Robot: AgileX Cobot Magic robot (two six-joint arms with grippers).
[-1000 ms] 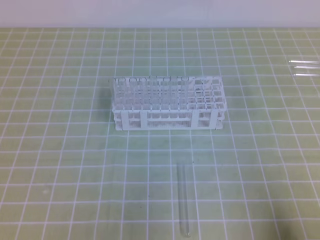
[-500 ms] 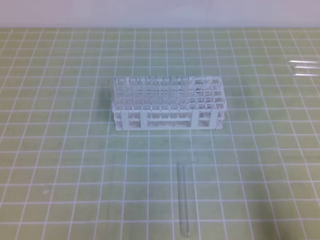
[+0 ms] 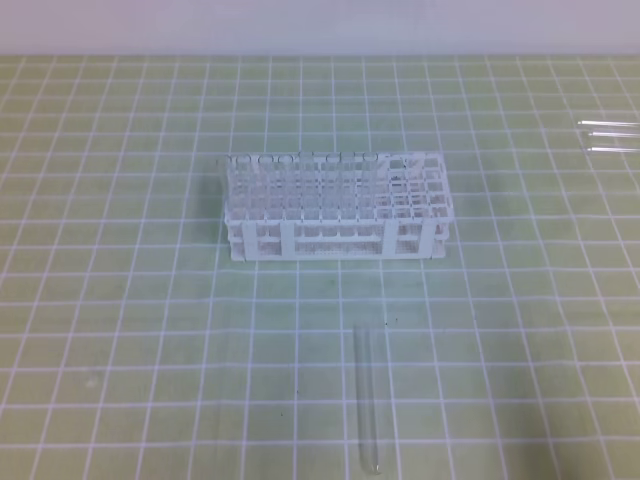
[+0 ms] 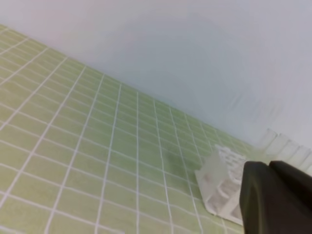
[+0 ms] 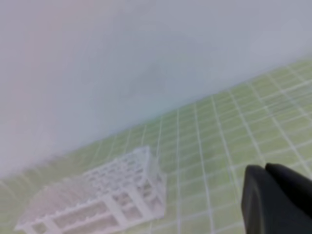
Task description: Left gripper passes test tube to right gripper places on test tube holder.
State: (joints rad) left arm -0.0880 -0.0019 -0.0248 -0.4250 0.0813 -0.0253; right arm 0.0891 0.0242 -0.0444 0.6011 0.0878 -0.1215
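Risk of rolling away or slipping for the test tube (image 3: 368,398), lying loose at 6 o'clock of the test tube holder (image 3: 336,206), since smooth round glass, and left gripper (image 4: 273,197) and right gripper (image 5: 275,200) both with jaws together, far off.

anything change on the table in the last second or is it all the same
Nothing visibly changed. The test tube lies flat on the mat in front of the test tube holder, the three spare tubes sit at the far right, and no arm has entered the high view.
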